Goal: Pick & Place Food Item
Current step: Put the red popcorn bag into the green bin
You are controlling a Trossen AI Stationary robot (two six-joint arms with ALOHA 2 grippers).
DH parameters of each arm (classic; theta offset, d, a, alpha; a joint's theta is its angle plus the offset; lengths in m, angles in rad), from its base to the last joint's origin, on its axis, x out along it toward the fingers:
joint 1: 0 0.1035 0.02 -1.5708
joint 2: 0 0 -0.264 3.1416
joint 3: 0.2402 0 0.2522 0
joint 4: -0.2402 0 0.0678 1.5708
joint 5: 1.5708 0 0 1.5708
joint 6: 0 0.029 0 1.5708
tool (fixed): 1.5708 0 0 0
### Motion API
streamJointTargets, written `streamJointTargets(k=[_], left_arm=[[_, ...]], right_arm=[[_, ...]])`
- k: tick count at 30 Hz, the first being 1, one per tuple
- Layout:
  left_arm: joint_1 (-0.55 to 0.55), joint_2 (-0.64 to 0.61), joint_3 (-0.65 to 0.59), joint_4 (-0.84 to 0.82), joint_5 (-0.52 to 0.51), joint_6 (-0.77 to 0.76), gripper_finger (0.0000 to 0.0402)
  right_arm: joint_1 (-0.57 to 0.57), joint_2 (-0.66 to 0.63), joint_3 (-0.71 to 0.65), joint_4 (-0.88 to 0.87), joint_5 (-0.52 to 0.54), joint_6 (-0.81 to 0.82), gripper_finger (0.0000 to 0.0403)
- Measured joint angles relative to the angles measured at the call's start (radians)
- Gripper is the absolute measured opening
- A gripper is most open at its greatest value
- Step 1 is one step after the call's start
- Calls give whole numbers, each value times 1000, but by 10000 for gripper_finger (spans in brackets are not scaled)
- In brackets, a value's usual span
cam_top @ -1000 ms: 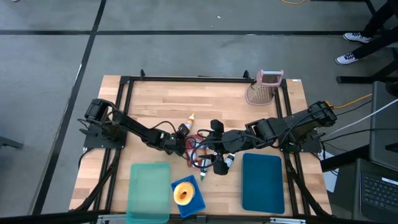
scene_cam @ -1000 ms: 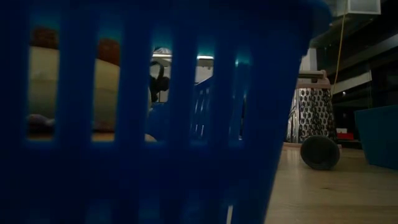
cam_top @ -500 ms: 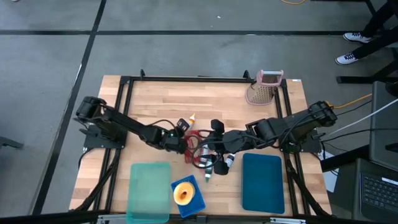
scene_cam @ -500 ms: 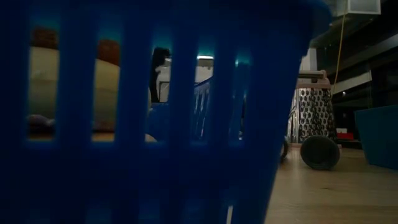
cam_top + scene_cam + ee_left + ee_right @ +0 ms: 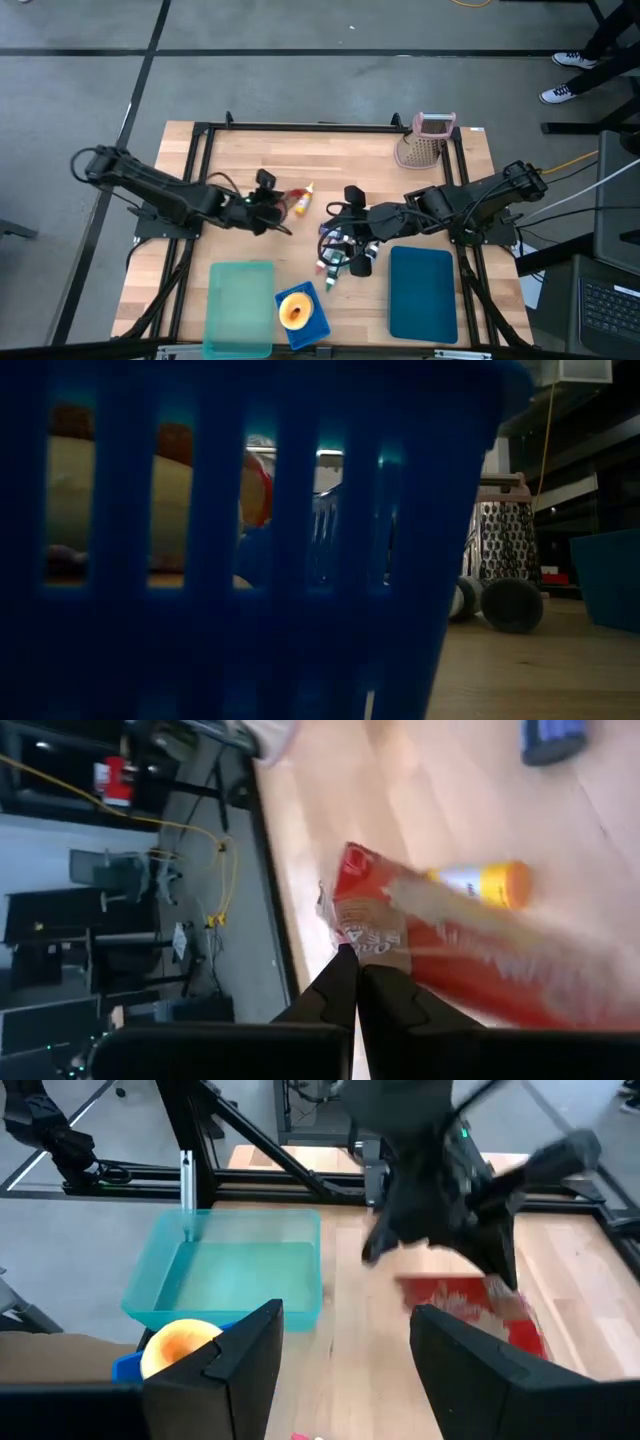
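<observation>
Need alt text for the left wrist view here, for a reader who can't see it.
The left gripper, jaws shut, pinches the edge of a red food packet that hangs blurred over the wooden table. An orange-capped bottle shows just past the packet, and cables and stands fill the room beyond the table's edge.

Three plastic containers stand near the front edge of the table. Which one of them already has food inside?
The small blue basket in the middle: it holds a yellow round food item. The light teal bin and the dark teal bin show nothing inside.
</observation>
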Motion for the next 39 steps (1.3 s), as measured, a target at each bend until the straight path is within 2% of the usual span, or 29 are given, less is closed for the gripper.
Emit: streamJointTargets(k=[4,8,14,19,27,39], left_arm=[[-36,-69,3,0,-48,-5,2],[-75,-105,61,-55,-92,-36,1],[-162,-110,185,-134,-159,-40,1],[-241,-110,247,-165,-164,-90,1],[-414,-93,252,-327,-173,-421,1],[-620,-6,252,-338,-171,-794,1]], right_arm=[[0,-6,0,0,13,-4,217],[-1,-5,0,3,13,-11,217],[-1,-5,0,5,39,-9,217],[-1,-5,0,7,57,0,217],[-1,-4,0,7,65,-3,217],[-1,-4,0,7,65,-24,217]])
